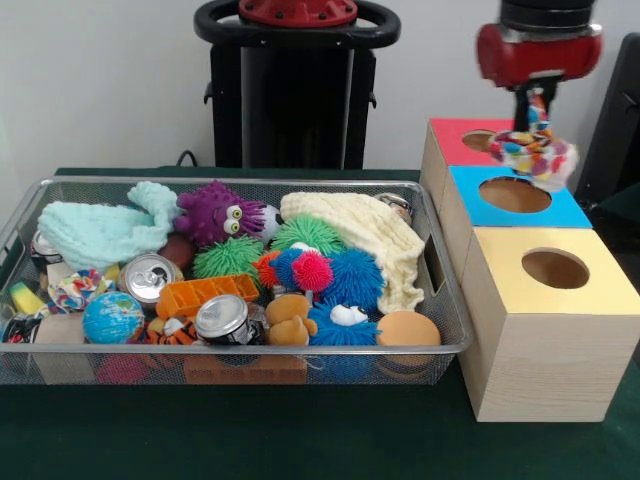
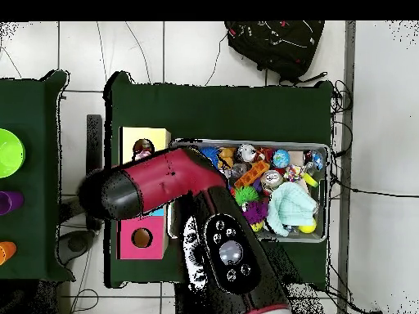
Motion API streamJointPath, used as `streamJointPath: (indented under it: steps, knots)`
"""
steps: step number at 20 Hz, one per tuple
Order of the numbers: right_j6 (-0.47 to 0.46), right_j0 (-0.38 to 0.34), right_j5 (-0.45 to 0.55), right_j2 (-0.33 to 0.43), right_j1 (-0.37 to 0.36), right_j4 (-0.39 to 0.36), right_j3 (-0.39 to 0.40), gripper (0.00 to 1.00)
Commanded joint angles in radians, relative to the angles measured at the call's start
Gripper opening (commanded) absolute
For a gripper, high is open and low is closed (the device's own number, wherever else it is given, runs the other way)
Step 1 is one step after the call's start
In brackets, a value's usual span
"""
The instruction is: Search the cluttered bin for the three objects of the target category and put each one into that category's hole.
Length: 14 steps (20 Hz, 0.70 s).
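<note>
From the front, a dark green cloth-covered table (image 1: 300, 440) stands before a pale wall, with my black pedestal (image 1: 292, 90) at the far side. On it sits the wide silver wire-mesh bin (image 1: 440, 345), crowded with spiky rubber balls, cans and cloths; one knotted rope toy of mixed coloured strands (image 1: 75, 288) lies near its left end. Beside the bin stand three pale wooden cubes, and the round hole in the yellow-topped cube (image 1: 555, 268) is nearest the camera. My red and black arm (image 1: 538, 45) comes down at the top right, and my gripper (image 1: 536, 125) is clamped on another knotted rope toy (image 1: 535, 155), hanging over the blue-topped cube (image 1: 515, 195).

From overhead, the table (image 2: 221, 102) stands on a pale tiled floor with a black bag (image 2: 274, 45) beyond it. My arm (image 2: 164, 186) reaches across the cubes, covering my gripper.
</note>
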Motion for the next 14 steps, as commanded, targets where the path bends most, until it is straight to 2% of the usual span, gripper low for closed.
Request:
streamJointPath:
  steps: [1, 4, 8, 11, 14]
  knots:
    - [0.355, 0.064, -0.028, -0.202, 0.142, -0.031, -0.114, 0.00]
    - [0.274, 0.040, -0.086, -0.210, 0.186, -0.079, -0.135, 0.00]
    - [0.216, 0.018, -0.110, -0.208, 0.193, -0.081, -0.123, 0.00]
    - [0.215, 0.020, -0.144, -0.212, 0.213, -0.067, -0.124, 0.00]
    - [0.259, 0.056, -0.180, -0.234, 0.239, -0.058, -0.139, 0.00]
